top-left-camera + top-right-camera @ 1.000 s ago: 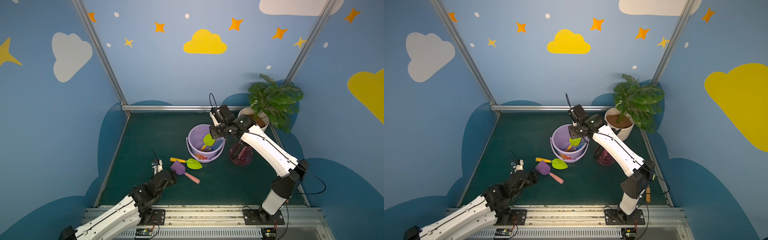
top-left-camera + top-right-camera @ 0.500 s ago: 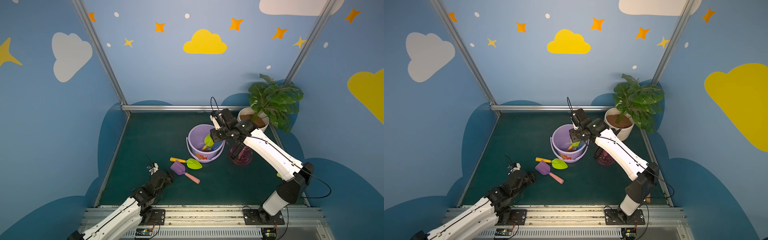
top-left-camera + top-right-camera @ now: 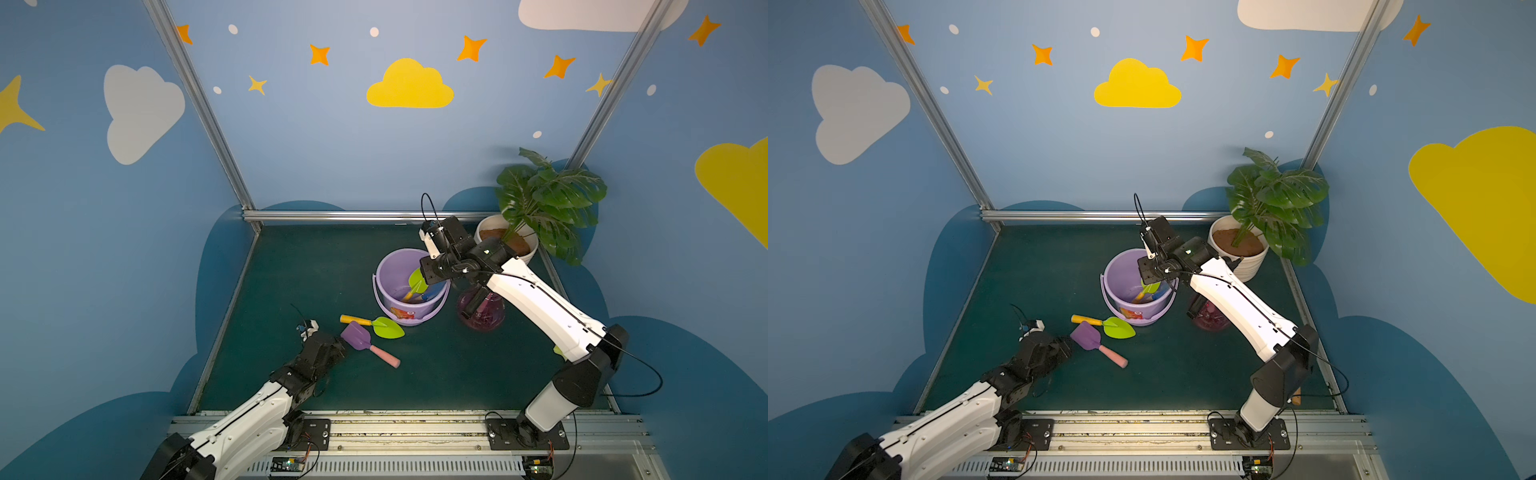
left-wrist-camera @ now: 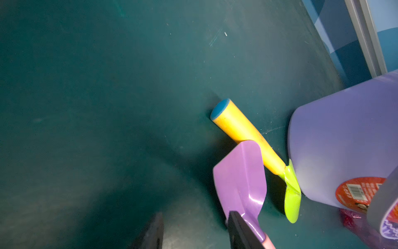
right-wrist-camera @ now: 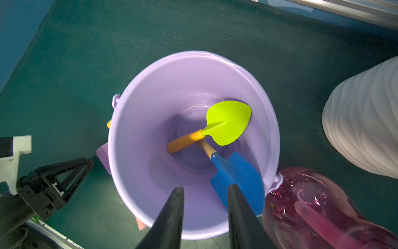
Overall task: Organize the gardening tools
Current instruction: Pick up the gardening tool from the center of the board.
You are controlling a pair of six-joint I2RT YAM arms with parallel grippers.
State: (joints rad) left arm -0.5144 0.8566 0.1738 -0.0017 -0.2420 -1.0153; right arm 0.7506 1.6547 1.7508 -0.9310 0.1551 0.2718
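Eyes on the purple scoop-bladed toy trowel with the pink handle (image 3: 369,344). It lies flat on the dark green tabletop (image 3: 311,270), between the lilac plastic bucket (image 3: 382,270) and the front edge. Its blade is just beside the lime-green leaf-shaped trowel with the yellow handle (image 3: 386,327).

It looks like light, stiff plastic, and that glossy blade is probably slick. I'd say the neck or the round pink handle gives the better purchase. The left hand (image 4: 196,213) sits at the blade end, jaws apart at a middling width and holding nothing. One finger (image 4: 239,230) is right at the trowel's neck.

The right hand (image 5: 205,187) hovers over the bucket, jaws narrow and empty. Below it, a second lime-green trowel (image 5: 228,122) and a blue trowel (image 5: 237,176) lie inside the bucket. The pink see-through spray bottle (image 5: 323,204) stands just beside it.

And the change: the left hand has edged back up to the purple blade, jaws drawing in.
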